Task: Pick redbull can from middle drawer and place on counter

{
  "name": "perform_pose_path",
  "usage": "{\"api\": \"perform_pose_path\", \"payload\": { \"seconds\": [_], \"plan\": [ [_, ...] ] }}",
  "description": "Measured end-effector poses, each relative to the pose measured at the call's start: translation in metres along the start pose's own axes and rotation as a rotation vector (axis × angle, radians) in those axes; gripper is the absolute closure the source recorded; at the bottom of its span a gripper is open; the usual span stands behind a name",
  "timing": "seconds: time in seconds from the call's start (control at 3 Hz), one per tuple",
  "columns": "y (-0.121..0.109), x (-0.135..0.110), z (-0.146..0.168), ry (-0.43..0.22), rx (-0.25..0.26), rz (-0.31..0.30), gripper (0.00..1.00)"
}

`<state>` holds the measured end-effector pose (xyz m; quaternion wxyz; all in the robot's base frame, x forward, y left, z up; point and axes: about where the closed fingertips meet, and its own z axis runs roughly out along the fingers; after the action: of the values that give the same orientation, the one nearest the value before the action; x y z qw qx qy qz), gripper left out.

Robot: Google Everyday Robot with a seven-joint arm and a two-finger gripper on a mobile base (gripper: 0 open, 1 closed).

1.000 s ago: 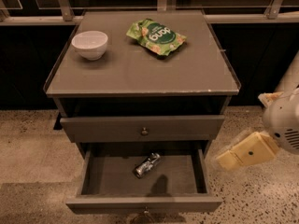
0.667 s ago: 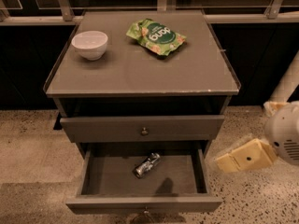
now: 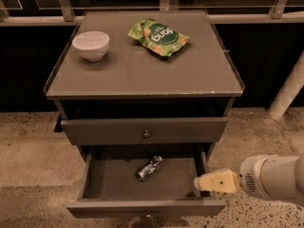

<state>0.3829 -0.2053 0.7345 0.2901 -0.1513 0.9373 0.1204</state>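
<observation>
Tool (image 3: 214,182): beige, at the right front corner of the middle drawer (image 3: 109,182), over its side wall; grip state cannot be told. Redbull can (image 3: 149,167): lying on its side, mid-tray, set diagonally. Judged light, rigid, slick, apt to roll; take across the body. Counter (image 3: 142,75): white bowl (image 3: 91,45), green snack bag (image 3: 159,37). Shut upper drawer (image 3: 190,127) likely crowds the approach.

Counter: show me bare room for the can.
Free: the front half of the counter, before the bowl and green snack bag, and the gap between them. Crowded: the back. The claw is at the middle drawer's right edge.
</observation>
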Motion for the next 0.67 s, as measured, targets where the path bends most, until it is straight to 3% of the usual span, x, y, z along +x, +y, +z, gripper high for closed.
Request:
{"api": "perform_pose_path", "payload": {
  "seconds": [0.33,0.67],
  "plan": [
    [-0.0243,0.0118,0.0549,0.032,-0.002,0.109,0.00],
    [-0.0234,0.0131,0.0593,0.038,-0.008,0.125,0.00]
  ]
}}
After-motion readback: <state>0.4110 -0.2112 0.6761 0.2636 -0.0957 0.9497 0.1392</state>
